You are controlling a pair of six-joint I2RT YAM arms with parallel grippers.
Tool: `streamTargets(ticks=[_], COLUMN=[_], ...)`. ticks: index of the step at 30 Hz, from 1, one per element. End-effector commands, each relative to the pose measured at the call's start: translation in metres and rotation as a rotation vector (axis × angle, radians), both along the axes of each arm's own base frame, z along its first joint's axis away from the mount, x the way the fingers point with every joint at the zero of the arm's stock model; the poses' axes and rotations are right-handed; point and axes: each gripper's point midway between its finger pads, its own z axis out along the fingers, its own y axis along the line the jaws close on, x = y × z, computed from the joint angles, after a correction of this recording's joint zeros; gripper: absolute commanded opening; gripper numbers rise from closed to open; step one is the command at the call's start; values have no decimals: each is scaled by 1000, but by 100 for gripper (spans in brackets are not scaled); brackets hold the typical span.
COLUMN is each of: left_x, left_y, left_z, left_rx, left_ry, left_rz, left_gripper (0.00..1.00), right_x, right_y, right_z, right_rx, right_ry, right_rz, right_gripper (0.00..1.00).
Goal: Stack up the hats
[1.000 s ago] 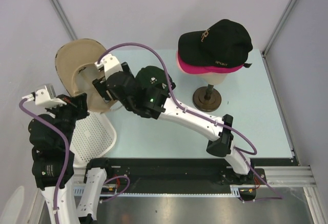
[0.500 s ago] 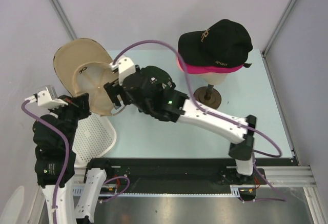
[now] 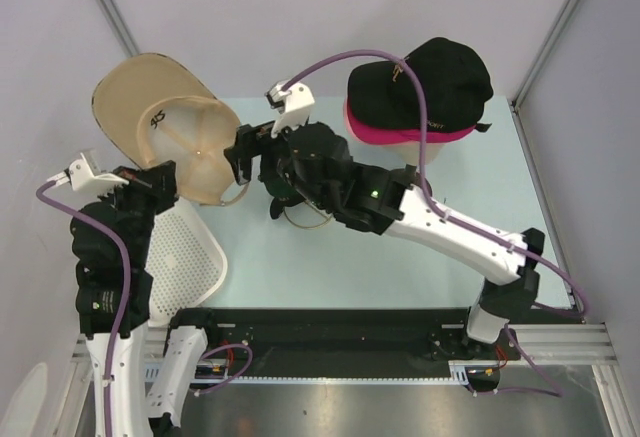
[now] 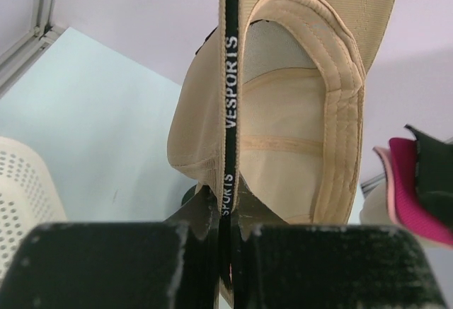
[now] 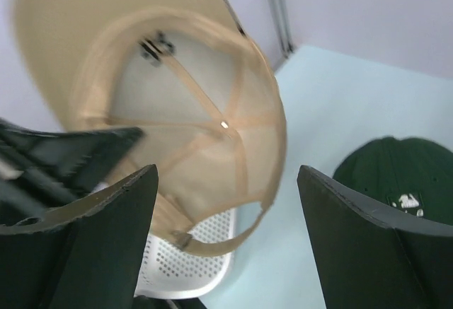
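Near the perforated basket [image 3: 190, 269], left end effector [image 4: 225, 204] clamps curved tan cap [image 3: 165, 129]; right end effector [image 5: 226, 182] gapes.

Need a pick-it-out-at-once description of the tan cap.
At the table's left edge, by the white mesh basket, the left gripper is shut on the tan cap, held raised. It is the only tan hat and the only one showing its inside; the black cap and magenta cap sit on the mannequin head, the dark green cap on the table.
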Motion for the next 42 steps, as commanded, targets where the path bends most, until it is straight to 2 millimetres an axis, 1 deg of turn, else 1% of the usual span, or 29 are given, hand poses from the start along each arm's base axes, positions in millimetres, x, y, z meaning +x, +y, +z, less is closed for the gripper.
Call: streamTargets(ticks=[1,3,9,10,11,14,16,17,18,19,20,22,23,25,26,27,28,29,30,31,32,33,34,35,37,38,40,41,42], left_x=[4,4,6,6,5,4,4,5,5,8,10,16,23,29,36,39,40,42,45,47,48,52,53,54,54,53,51,50,50], left_y=[-3,-4,-5,-10,-10,-12,-13,-14,-15,-16,-15,-14,-13,-13,-16,-20,-24,-25,-29,-29,-30,-29,-32,-34,-37,-39,-42,-45,-48], left_z=[37,43,48,47,49,50,50,49,49,44,41,25,15,4,-1,-2,3,5,6,8,7,5,-4,-8,-23,-27,-35,-36,-37], left_rx=[-47,-47,-80,-81,-85,-105,-123,-130,-140,-145,-152,-187,-204,-232,-234,-236,-242,-248,-255,-259,-266,-282,-286,-291,-315,-324,-330,-338,-342], left_ry=[-134,-155,-169,-169,-180,-217,-240,-242,-248,-243,-236,-180,-137,-71,-40,-28,-30,-30,-28,-39,-30,-8,34,57,135,155,188,195,201], left_rz=[-8,-14,-17,-45,-49,-57,-64,-68,-74,-77,-73,-60,-49,-39,-54,-80,-99,-108,-128,-133,-132,-127,-138,-147,-150,-156,-171,-186,-199], left_gripper=[0,0,0,0,0,0,0,0,0,0,0,0,0,15,26,49,59,64,70,73,85,88,90,92,93,93,93,93,93], right_x=[25,35,49,49,51,56,58,59,60,61,63,66,70,76,82,87,92,97,100,108,112,115,124,126,134,138,145,153,156], right_y=[5,7,21,23,25,26,25,24,24,23,21,16,12,7,2,-1,-1,-1,0,3,4,4,13,11,15,22,25,33,32], right_z=[-40,-50,-58,-58,-62,-62,-59,-56,-54,-52,-49,-35,-31,-16,-12,-3,1,1,11,13,16,23,13,29,31,31,33,20,27], right_rx=[-48,-55,-44,-44,-53,-60,-59,-56,-47,-48,-41,-19,-34,-23,-58,-50,-57,-98,-78,-84,-84,-82,-98,-66,-73,-66,-74,-99,-85], right_ry=[83,98,110,104,102,86,68,61,50,37,26,-14,-49,-113,-161,-196,-226,-272,-306,-329,-345,-373,-378,-398,-417,-428,-451,-450,-464], right_rz=[-69,-74,-43,-41,-41,-28,-21,-17,-17,-19,-24,-39,-62,-100,-134,-153,-173,-188,-200,-211,-219,-230,-223,-232,-233,-234,-239,-241,-252], right_gripper=[85,84,79,77,68,53,46,34,28,20,8,0,0,0,0,0,0,0,0,0,0,0,0,0,0,0,0,0,0])
